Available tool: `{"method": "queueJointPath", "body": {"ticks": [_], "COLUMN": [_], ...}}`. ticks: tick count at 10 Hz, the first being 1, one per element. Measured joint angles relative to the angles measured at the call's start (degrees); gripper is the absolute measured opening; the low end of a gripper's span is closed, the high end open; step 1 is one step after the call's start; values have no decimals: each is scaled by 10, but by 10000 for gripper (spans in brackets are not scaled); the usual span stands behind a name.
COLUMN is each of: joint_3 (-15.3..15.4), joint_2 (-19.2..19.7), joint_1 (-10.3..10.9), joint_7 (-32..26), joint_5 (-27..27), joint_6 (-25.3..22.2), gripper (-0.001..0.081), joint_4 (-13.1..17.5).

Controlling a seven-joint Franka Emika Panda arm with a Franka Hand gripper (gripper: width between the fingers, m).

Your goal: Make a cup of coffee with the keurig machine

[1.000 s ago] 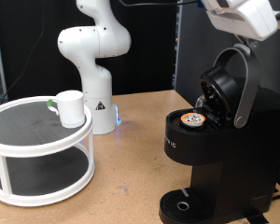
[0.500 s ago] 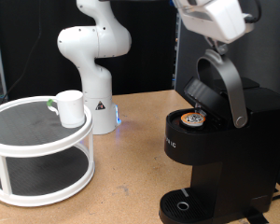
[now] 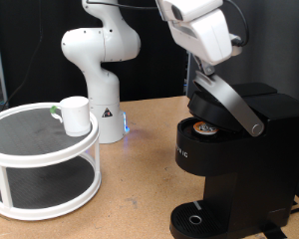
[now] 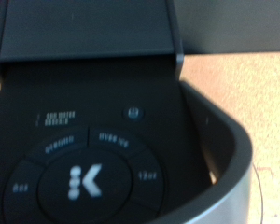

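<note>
The black keurig machine (image 3: 239, 164) stands at the exterior view's right. Its hinged lid (image 3: 211, 105) is lowered most of the way, and a coffee pod (image 3: 202, 126) still shows in the chamber under it. My gripper (image 3: 203, 68) is above the lid, at the upper end of the silver-grey handle (image 3: 237, 108); its fingers are hidden. The wrist view shows the lid's top with round buttons (image 4: 84, 177) and the handle (image 4: 241, 177) close up. The white cup (image 3: 75, 115) stands on a round stand at the exterior view's left, far from the gripper.
The cup rests on the top tier of a white two-tier round stand (image 3: 30, 149). The robot's white base (image 3: 102, 60) is behind it. The machine's round drip tray (image 3: 194, 219) holds nothing. Bare wooden tabletop (image 3: 135, 174) lies between stand and machine.
My gripper has moved down and towards the exterior view's left. The lid has swung down from wide open to nearly shut over the pod. The cup has not moved.
</note>
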Motion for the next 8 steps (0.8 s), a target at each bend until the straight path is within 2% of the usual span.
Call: {"method": "queueJointPath", "body": {"ticks": [3, 8], "joint_3": [-6, -12], "joint_2": [6, 22], "joint_1": [-11, -19], "joint_7": [-21, -49], "joint_5": [-34, -47], "joint_6": [3, 55], "gripper": [5, 5], "joint_4": [-22, -71]}}
